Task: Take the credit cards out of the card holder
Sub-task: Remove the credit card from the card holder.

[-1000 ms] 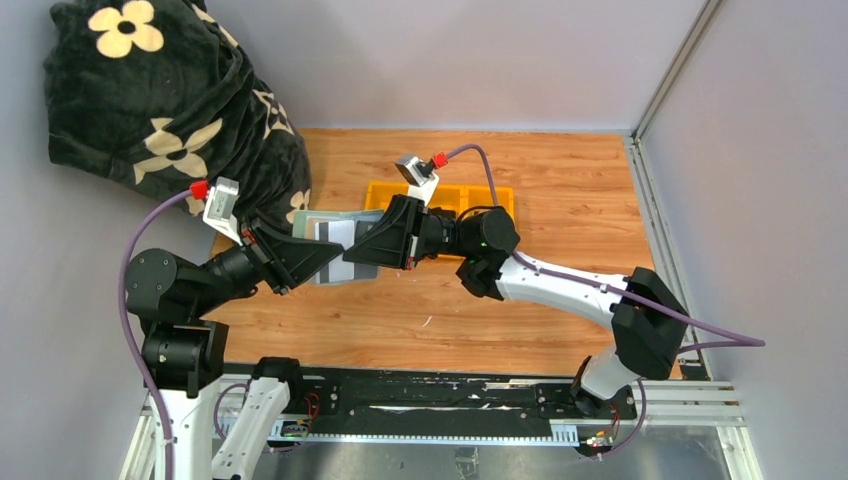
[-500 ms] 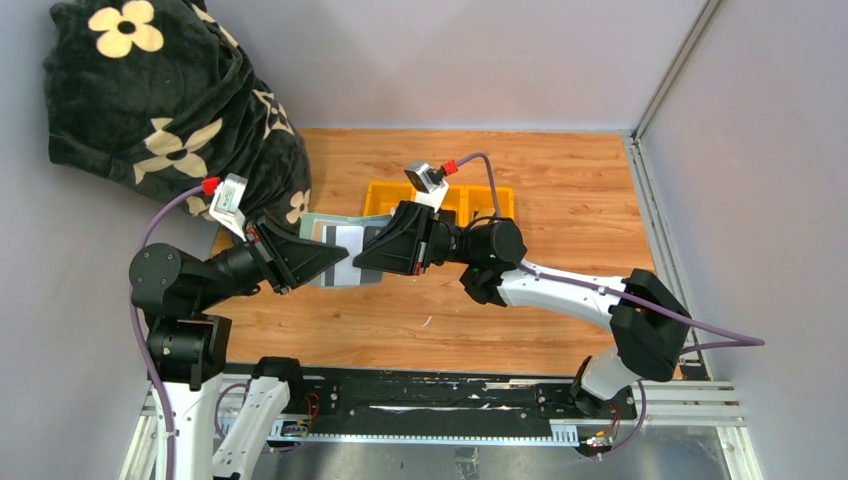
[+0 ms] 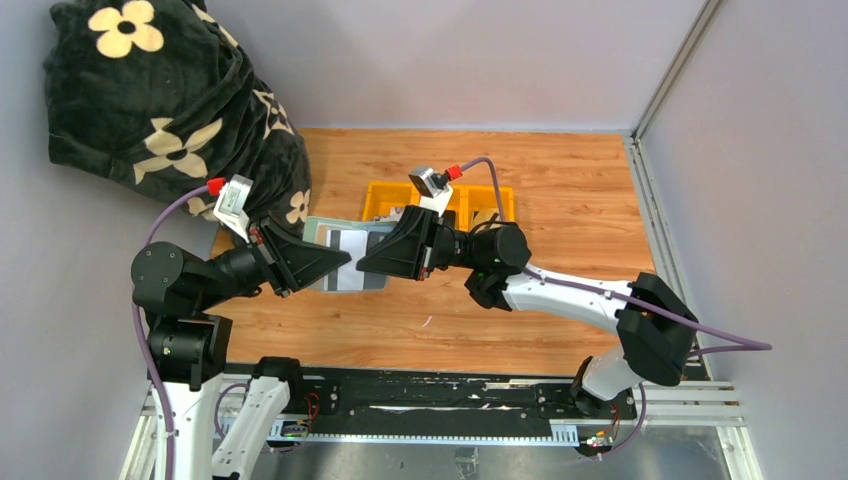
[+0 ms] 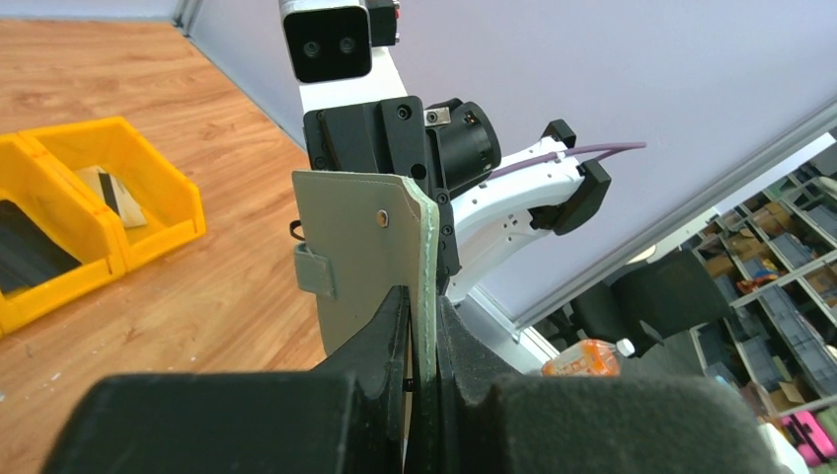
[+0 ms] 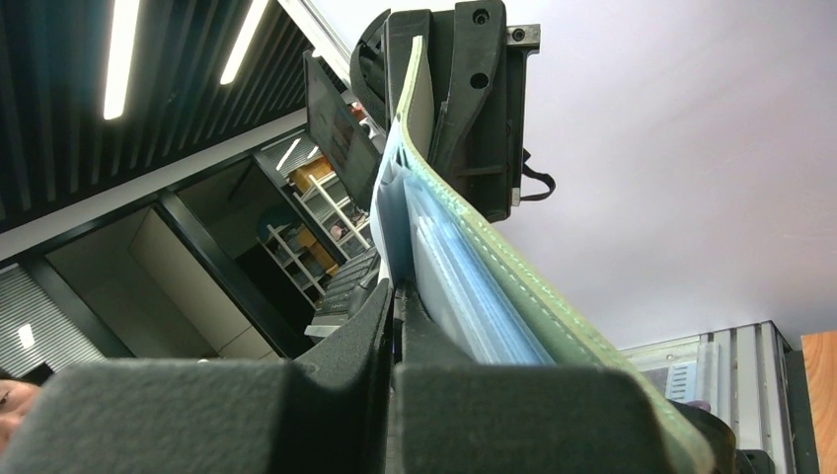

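Observation:
The sage card holder [image 3: 322, 228] is held open above the table between both grippers. My left gripper [image 3: 338, 263] is shut on its green cover [image 4: 360, 242], pinching the edge between its fingers [image 4: 419, 331]. My right gripper [image 3: 363, 267] is shut on a thin pale card edge [image 5: 391, 222] next to the light blue leaves [image 5: 449, 276] and the green cover [image 5: 513, 286]. In the top view a pale card with a dark stripe [image 3: 350, 241] shows at the holder's open face. How far the card sits in the holder is hidden.
A yellow three-compartment tray [image 3: 500, 195] stands behind the grippers; in the left wrist view it [image 4: 148, 163] holds a tan striped card [image 4: 107, 190] and dark cards. A black flowered cushion [image 3: 160, 100] fills the far left corner.
Both grippers have drifted a little right and toward the near edge with the holder between them. The holder stays gripped by my left gripper.

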Motion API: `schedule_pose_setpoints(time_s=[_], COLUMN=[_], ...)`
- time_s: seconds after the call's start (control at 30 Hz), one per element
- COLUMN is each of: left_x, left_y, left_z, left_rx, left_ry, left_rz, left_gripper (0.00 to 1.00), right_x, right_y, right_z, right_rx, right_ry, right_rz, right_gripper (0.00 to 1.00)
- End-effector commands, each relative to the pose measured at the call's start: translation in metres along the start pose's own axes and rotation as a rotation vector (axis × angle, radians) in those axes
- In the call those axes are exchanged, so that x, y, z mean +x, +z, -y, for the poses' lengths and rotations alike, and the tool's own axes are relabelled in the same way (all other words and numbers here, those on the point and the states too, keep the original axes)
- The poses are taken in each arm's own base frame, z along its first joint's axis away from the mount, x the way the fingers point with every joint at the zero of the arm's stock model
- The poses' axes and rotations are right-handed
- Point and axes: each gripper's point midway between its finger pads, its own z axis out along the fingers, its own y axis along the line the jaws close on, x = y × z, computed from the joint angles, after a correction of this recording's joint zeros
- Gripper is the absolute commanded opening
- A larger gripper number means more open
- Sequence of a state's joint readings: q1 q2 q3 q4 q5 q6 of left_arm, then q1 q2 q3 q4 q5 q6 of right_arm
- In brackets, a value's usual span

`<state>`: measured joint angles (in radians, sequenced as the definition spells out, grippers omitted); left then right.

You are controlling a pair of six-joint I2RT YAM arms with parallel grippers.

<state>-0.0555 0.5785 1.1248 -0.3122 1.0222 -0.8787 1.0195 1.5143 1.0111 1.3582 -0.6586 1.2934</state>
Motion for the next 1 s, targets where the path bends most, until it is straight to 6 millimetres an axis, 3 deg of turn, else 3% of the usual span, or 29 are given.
schedule_pose_setpoints(time_s=[0.0,0.3,0.43,0.5,0.57,0.73,0.97], left_x=[-0.007,-0.008,-0.008,-0.008,-0.008,-0.008,-0.008], left_y=[-0.002,-0.003,-0.003,-0.003,-0.003,-0.004,-0.005], left_z=[0.015,0.018,0.018,0.018,0.017,0.019,0.018], left_rx=[0.026,0.026,0.025,0.023,0.021,0.022,0.012], left_ry=[0.041,0.04,0.042,0.045,0.047,0.053,0.067], left_rz=[0.008,0.019,0.018,0.019,0.021,0.021,0.017], left_gripper=[0.06,0.06,0.04,0.03,0.02,0.02,0.01], right_x=[-0.006,-0.004,-0.004,-0.006,-0.008,-0.007,-0.007], right_y=[-0.014,-0.014,-0.012,-0.012,-0.01,-0.011,-0.024], right_z=[-0.028,-0.034,-0.039,-0.042,-0.045,-0.043,-0.029], right_rx=[-0.044,-0.055,-0.075,-0.079,-0.086,-0.068,0.025], right_ry=[-0.074,-0.094,-0.1,-0.103,-0.108,-0.101,-0.123], right_rz=[0.019,0.003,0.003,0.013,0.014,0.004,0.014], right_gripper=[0.0,0.0,0.18,0.21,0.2,0.0,0.0])
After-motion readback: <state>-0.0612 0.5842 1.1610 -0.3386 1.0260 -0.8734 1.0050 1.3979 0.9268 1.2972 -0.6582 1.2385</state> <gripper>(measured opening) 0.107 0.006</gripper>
